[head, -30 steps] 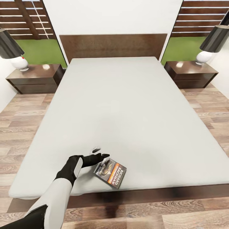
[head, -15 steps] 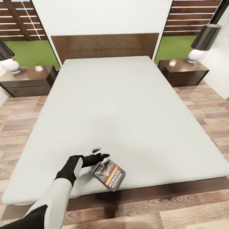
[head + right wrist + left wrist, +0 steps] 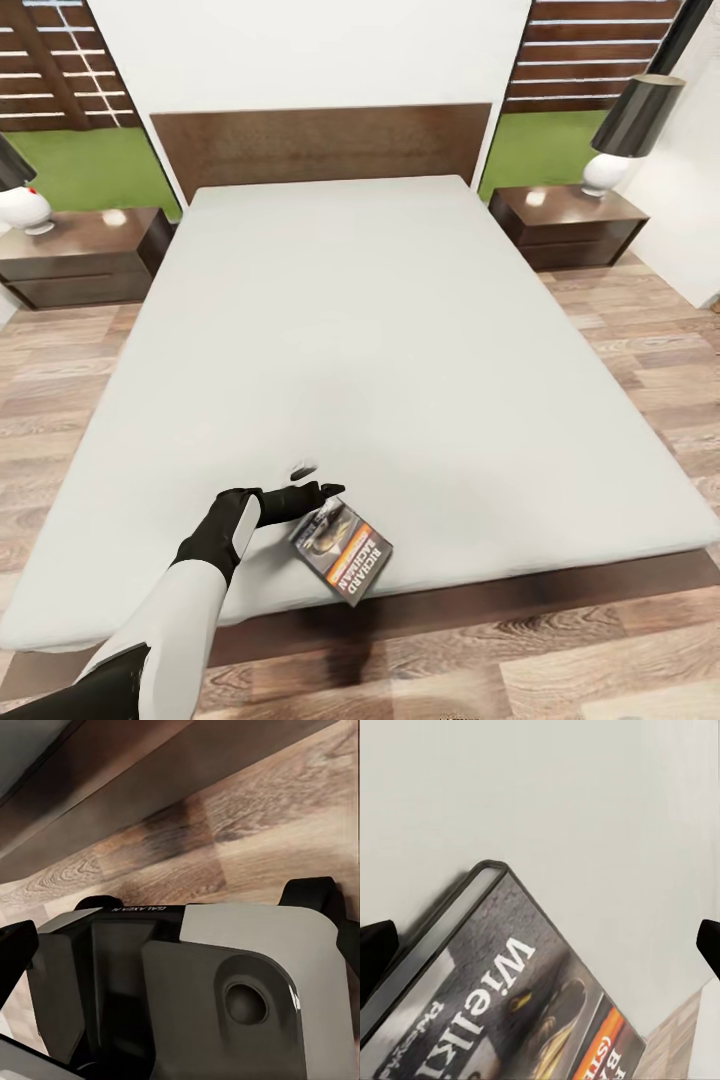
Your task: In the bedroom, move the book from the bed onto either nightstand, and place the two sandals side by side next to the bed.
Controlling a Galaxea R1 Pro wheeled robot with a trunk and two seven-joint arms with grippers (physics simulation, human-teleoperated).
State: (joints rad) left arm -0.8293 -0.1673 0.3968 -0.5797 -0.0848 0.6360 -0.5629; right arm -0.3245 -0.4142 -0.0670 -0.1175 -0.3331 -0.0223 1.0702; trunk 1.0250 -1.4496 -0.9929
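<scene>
We saw the dark book (image 3: 343,550) with its orange band tilted at the near edge of the pale bed (image 3: 400,330), two dark nightstands (image 3: 566,225) beside the headboard.

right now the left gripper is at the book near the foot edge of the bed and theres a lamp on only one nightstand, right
Not quite: the head view shows a lamp on each nightstand, one on the right nightstand and one on the left nightstand. The left gripper is at the book near the bed's foot edge.
</scene>
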